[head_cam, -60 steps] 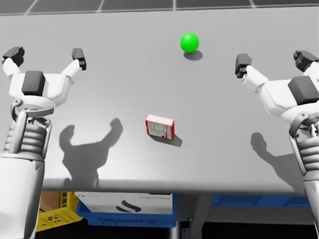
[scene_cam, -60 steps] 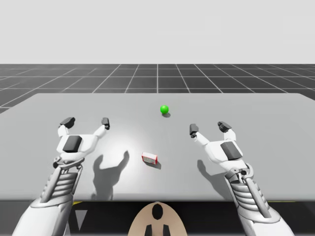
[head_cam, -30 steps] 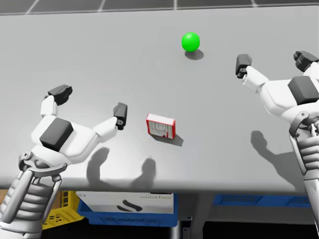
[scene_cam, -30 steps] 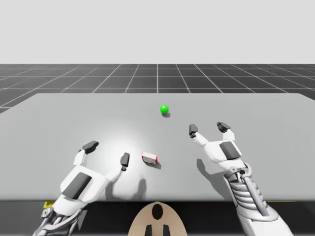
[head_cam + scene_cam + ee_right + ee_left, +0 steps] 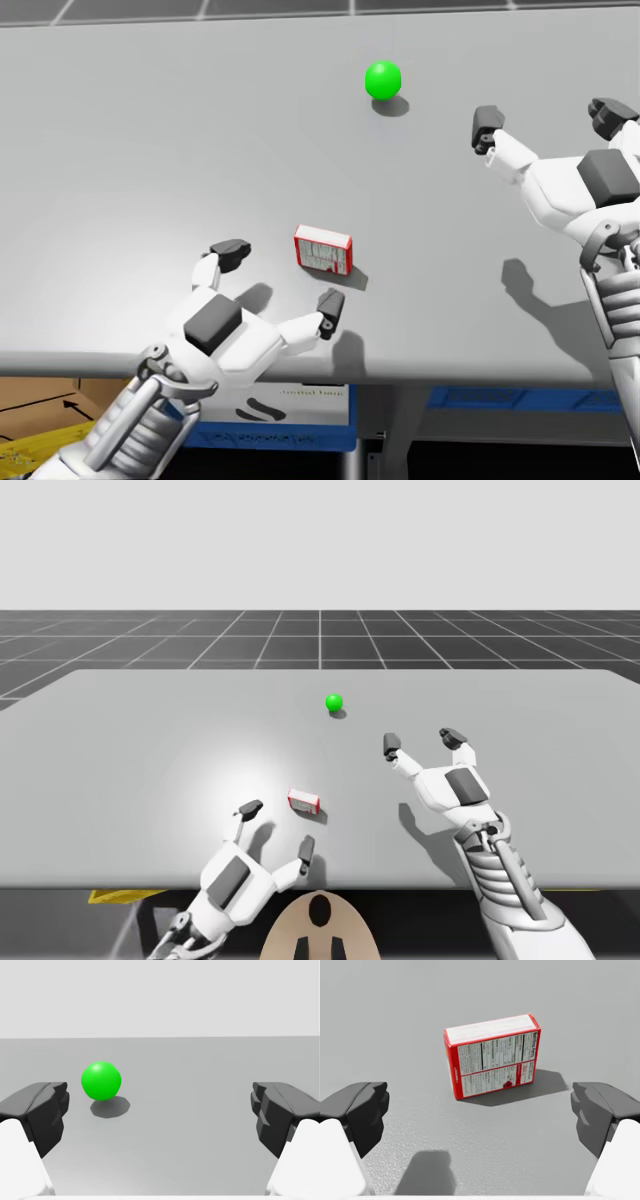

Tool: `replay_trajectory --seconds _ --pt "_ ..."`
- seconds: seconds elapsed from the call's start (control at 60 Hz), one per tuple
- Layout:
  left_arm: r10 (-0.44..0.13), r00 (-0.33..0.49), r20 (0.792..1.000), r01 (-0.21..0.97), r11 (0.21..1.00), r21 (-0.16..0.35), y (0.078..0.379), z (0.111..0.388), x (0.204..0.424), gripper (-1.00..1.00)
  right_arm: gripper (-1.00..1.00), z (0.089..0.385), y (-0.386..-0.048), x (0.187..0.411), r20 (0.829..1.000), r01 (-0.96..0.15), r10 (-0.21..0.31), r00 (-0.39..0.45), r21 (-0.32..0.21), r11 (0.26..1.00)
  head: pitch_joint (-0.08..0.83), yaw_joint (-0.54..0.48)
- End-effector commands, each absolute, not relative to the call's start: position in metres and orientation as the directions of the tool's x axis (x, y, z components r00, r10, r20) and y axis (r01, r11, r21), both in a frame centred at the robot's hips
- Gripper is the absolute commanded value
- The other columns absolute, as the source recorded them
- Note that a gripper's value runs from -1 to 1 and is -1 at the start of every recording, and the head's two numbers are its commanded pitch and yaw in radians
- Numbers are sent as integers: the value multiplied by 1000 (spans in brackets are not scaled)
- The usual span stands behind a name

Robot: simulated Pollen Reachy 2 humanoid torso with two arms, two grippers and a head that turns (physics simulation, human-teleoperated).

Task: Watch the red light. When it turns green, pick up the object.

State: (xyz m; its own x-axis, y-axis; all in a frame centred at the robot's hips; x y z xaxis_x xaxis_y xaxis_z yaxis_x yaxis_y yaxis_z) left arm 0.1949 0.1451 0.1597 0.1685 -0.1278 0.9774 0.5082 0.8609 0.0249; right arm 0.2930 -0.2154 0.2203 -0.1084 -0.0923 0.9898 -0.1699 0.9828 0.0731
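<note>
The light is a green ball [image 5: 334,703] [image 5: 382,80] [image 5: 101,1080] at the back middle of the table. A small red and white box [image 5: 304,802] [image 5: 323,250] [image 5: 493,1055] stands on its narrow long side near the table's front. My left gripper [image 5: 277,829] [image 5: 279,285] [image 5: 480,1115] is open just short of the box, which lies ahead of its fingers and apart from them. My right gripper [image 5: 419,742] [image 5: 548,113] [image 5: 160,1110] is open at the right, pointing toward the green ball, with nothing between its fingers.
The grey table [image 5: 120,750] has its front edge right under my left hand. Below the edge are a blue bin [image 5: 300,435], a white box and a yellow crate [image 5: 30,440].
My left arm has swung right and toward the front edge, bringing its open gripper up to the box. The right arm and the box have stayed put. The light stayed green.
</note>
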Motion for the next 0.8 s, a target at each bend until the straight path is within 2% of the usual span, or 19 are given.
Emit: replay_trajectory --seconds 0.017,0.233,0.367,0.533,0.8 --pt "-22 224 974 506 857 -97 105 157 202 -1000 -1000 220 -212 292 988 -174 -112 -107 92 981 745 69" --pt "15 278 960 463 874 -148 77 159 215 -1000 -1000 220 -212 291 988 -176 -112 -109 91 980 740 70" --pt "65 314 947 398 897 -194 63 160 233 -1000 -1000 220 -212 291 987 -178 -116 -108 96 979 738 69" --pt "92 336 937 360 907 -218 47 161 247 -1000 -1000 220 -213 291 987 -177 -117 -107 97 979 736 69" --pt "128 373 919 343 901 -265 27 160 258 -1000 -1000 222 -214 290 986 -178 -124 -112 103 979 733 62"
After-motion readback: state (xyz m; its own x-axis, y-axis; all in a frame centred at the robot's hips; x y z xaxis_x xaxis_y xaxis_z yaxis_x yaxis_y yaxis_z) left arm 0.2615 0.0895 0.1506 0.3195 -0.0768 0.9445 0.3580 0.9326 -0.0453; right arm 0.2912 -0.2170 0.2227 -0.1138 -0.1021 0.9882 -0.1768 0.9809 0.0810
